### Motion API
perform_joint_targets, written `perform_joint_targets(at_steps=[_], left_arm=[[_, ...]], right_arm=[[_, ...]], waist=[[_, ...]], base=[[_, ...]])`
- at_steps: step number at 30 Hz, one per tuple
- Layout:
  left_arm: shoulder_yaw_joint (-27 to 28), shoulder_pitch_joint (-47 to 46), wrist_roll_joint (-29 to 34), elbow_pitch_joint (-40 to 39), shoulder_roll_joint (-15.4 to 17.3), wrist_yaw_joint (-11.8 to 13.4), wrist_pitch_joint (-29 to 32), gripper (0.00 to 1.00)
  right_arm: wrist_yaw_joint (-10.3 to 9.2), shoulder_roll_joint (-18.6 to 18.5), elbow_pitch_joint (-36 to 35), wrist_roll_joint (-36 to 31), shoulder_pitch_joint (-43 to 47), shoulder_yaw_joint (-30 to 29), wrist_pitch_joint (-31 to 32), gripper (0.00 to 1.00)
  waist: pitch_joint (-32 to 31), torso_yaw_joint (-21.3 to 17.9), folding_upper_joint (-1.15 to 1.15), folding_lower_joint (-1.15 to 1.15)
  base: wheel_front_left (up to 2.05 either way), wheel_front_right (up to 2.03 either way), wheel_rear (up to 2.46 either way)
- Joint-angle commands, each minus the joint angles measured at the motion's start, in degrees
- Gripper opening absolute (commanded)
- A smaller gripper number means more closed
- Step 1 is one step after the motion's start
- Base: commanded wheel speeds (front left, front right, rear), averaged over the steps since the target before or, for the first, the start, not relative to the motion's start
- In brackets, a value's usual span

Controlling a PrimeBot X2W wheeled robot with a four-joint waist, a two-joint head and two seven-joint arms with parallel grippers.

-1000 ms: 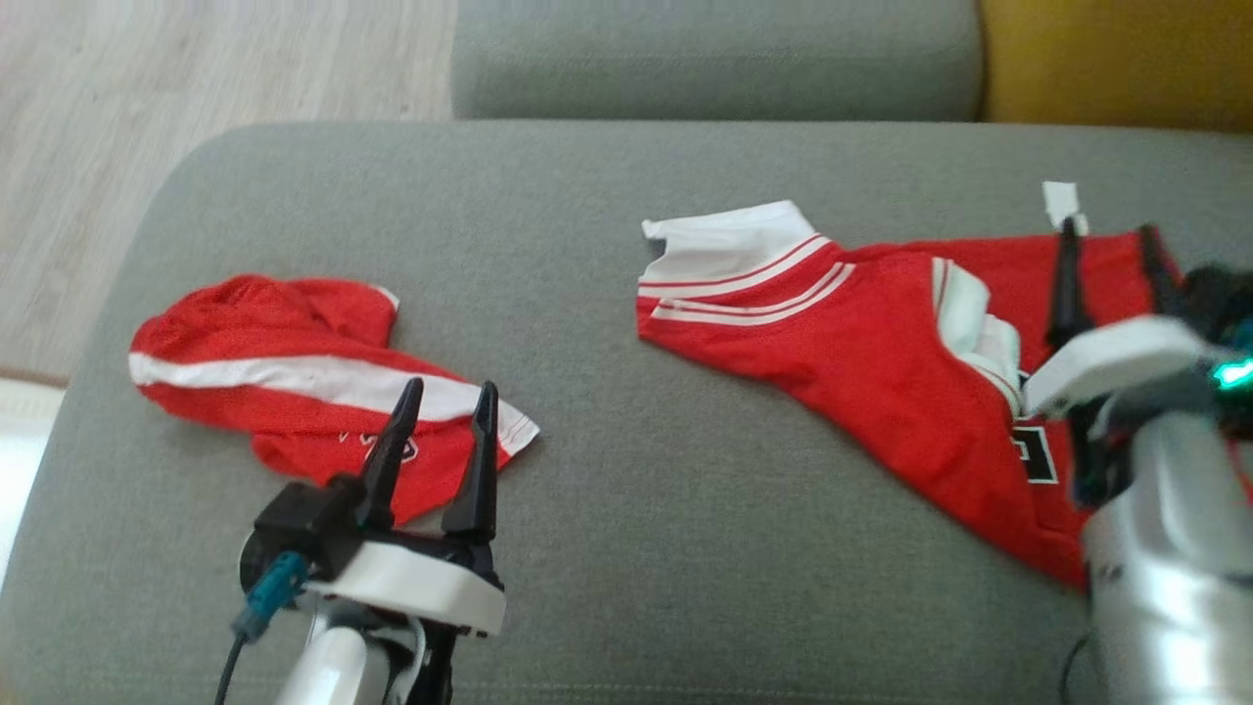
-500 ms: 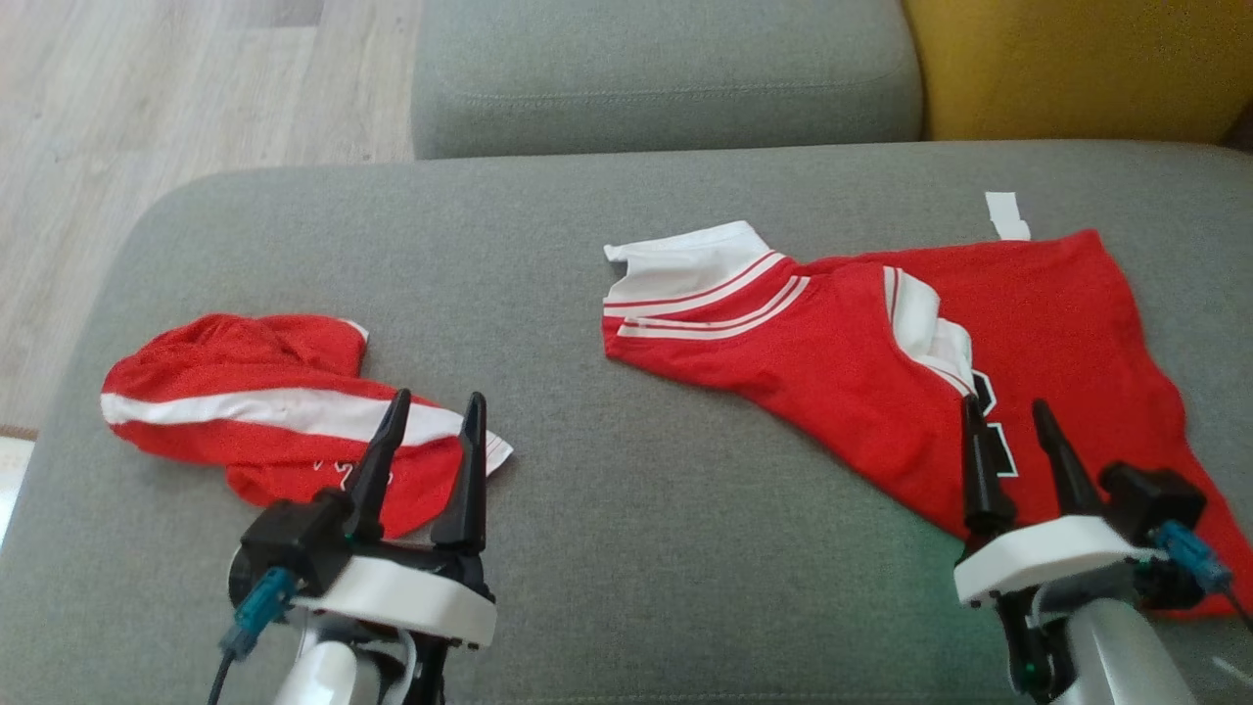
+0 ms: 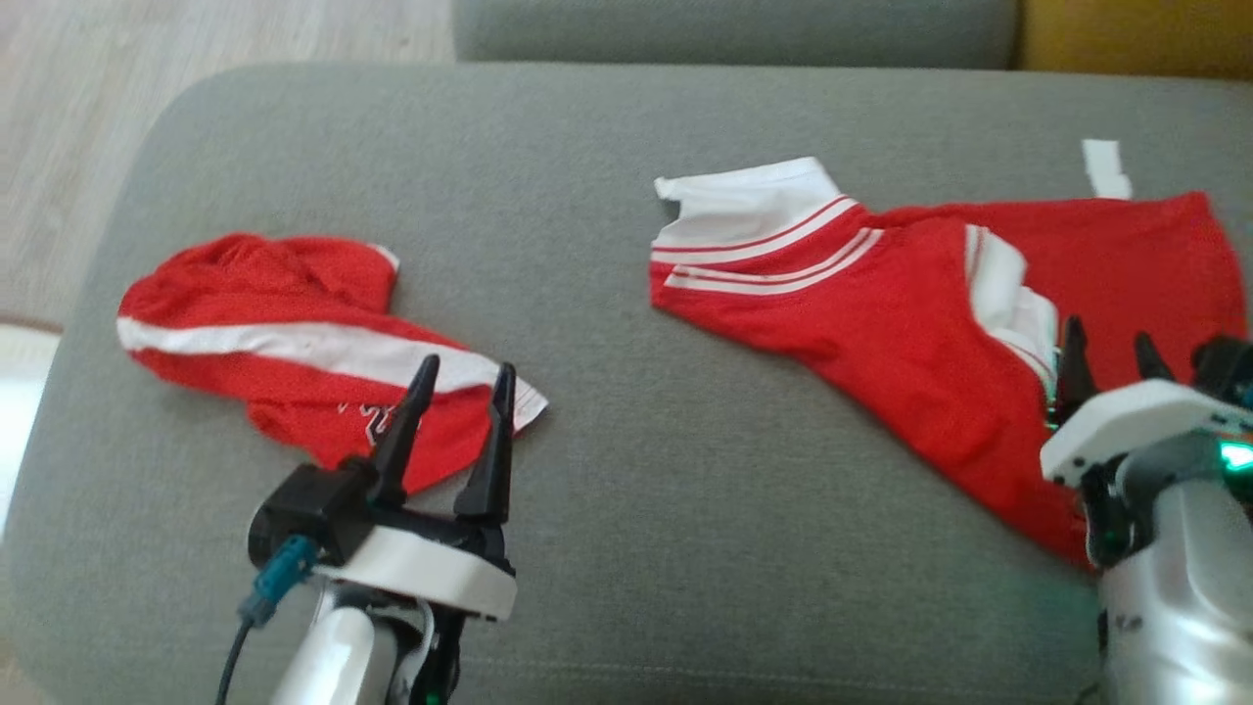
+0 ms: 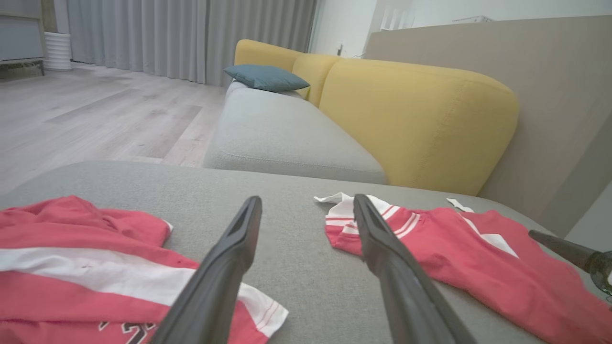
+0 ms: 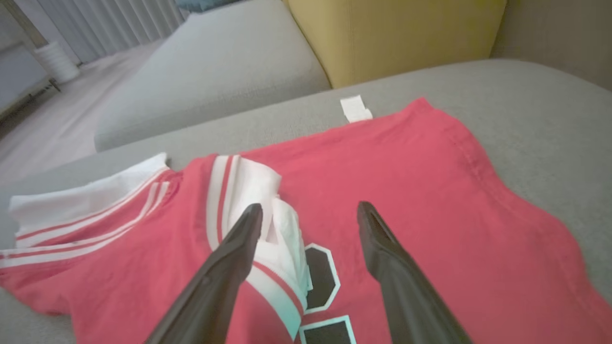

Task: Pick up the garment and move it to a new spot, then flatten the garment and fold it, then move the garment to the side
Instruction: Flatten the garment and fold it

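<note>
Two red garments lie on the grey cushion [image 3: 607, 470]. A crumpled one with a white stripe [image 3: 264, 294] [image 4: 71, 239] is at the left. My left gripper [image 3: 467, 367] [image 4: 307, 199] hovers open at its near right corner, holding nothing. A red shirt with white striped trim [image 3: 881, 323] [image 4: 478, 267] [image 5: 406, 191] is spread out at the right. My right gripper [image 3: 1109, 333] [image 5: 310, 206] is open above its chest, by the white folded trim and black number print. Nothing sits between its fingers.
A white tag [image 3: 1106, 168] [image 5: 355, 108] sticks out at the shirt's far edge. Behind the cushion run a grey sofa seat [image 3: 734, 29] and a yellow backrest [image 4: 420, 124] with a blue pillow [image 4: 265, 76]. Wood floor [image 3: 59, 117] lies to the left.
The head view has shifted. My right gripper pulled back from the shirt's far edge, then crept forward again over the chest, staying open. The left gripper holds its place by the crumpled garment.
</note>
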Motion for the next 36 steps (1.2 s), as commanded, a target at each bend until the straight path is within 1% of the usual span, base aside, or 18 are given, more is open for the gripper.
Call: perform_joint_targets(at_steps=[1, 6, 9, 13, 14, 15, 16, 21, 23, 26, 27, 29, 30, 34, 36], left_arm=[[1.65, -2.78, 0.33, -1.63, 0.14, -0.33, -0.29, 1.0], [1.42, -3.84, 0.22, -1.27, 0.14, -0.49, -0.29, 1.0], [1.4, -4.27, 0.12, -1.27, 0.14, -0.55, -0.29, 1.0], [1.46, -4.63, 0.1, -1.35, 0.14, -0.59, -0.29, 1.0], [1.45, -4.71, 0.09, -1.36, 0.14, -0.58, -0.29, 1.0], [1.44, -4.77, 0.07, -1.36, 0.14, -0.56, -0.29, 1.0], [1.43, -4.83, 0.06, -1.35, 0.14, -0.52, -0.29, 1.0], [1.62, -4.74, -0.03, -0.94, 0.14, -0.25, -0.29, 1.0], [1.69, -4.62, -0.08, -0.8, 0.14, -0.24, -0.29, 1.0], [1.85, -4.33, -0.2, -0.69, 0.14, -0.11, -0.29, 1.0], [1.95, -4.04, -0.34, -0.61, 0.14, 0.01, -0.29, 1.0], [1.96, -3.64, -0.33, -0.53, 0.14, 0.19, -0.29, 1.0], [1.95, -3.43, -0.27, -0.48, 0.14, 0.32, -0.29, 1.0], [1.88, -2.29, -0.27, -0.19, 0.14, 0.66, -0.29, 1.0], [1.9, -1.74, -0.28, -0.18, 0.14, 0.75, -0.29, 1.0]], right_arm=[[-0.04, -0.39, -0.42, -1.35, -2.87, 0.74, 0.81, 1.0], [-0.04, -1.46, 5.84, -4.31, -7.86, -2.39, 4.02, 1.0], [-0.04, -2.65, 8.76, -6.37, -9.65, -3.18, 4.26, 1.0], [-0.04, -3.32, 11.86, -8.23, -11.72, -4.24, 3.6, 1.0], [-0.04, -3.34, 12.59, -8.48, -12.17, -4.42, 3.48, 0.46], [-0.04, -3.35, 13.19, -8.71, -12.61, -4.37, 3.16, 0.07], [-0.04, -3.31, 13.66, -8.88, -13.05, -4.14, 2.66, 0.0], [-0.04, -2.79, 14.72, -8.69, -14.37, -1.96, -1.43, 0.0], [-0.04, -2.31, 14.81, -7.64, -14.72, -0.69, -3.08, 0.0], [-0.04, -1.37, 13.88, -4.97, -15.22, 3.17, -5.75, 0.0], [-0.04, -0.84, 12.31, -2.29, -15.24, 7.24, -7.57, 0.0], [-0.04, -0.6, 9.64, -1.45, -14.41, 13.24, -9.97, 0.0], [-0.04, -0.47, 8.31, 0.12, -13.76, 16.09, -10.76, 0.0], [-0.04, -0.23, 1.64, 6.79, -9.9, 28.52, -12.12, 0.0], [-0.04, -0.2, -1.52, 8.7, -7.69, 34.58, -12.08, 0.0]], waist=[[1.75, 1.73, 0.0, 0.0], [3.48, 3.48, 0.0, 0.0], [4.16, 4.17, 0.0, 0.0], [4.85, 4.57, 0.0, 0.0], [4.96, 4.61, 0.0, 0.0], [5.06, 4.62, 0.0, 0.0], [5.11, 4.59, 0.0, 0.0], [4.4, 3.73, 0.0, 0.0], [3.72, 3.16, 0.0, 0.0], [2.35, 2.17, 0.0, 0.0], [1.27, 1.55, 0.0, 0.0], [0.16, 1.06, 0.0, 0.0], [-0.46, 0.87, 0.0, 0.0], [-2.76, 0.52, 0.0, 0.0], [-3.66, 0.66, 0.0, 0.0]], base=[[0.0, 0.0, 0.0], [0.0, 0.0, 0.0], [0.0, 0.0, 0.0], [0.0, 0.0, 0.0], [0.0, 0.0, 0.0], [0.0, 0.0, 0.0], [0.0, 0.0, 0.0], [0.0, 0.0, 0.0], [0.0, 0.0, 0.0], [0.0, 0.0, 0.0], [0.0, 0.0, 0.0], [0.0, 0.0, 0.0], [0.0, 0.0, 0.0], [0.0, 0.0, 0.0], [0.0, 0.0, 0.0]])
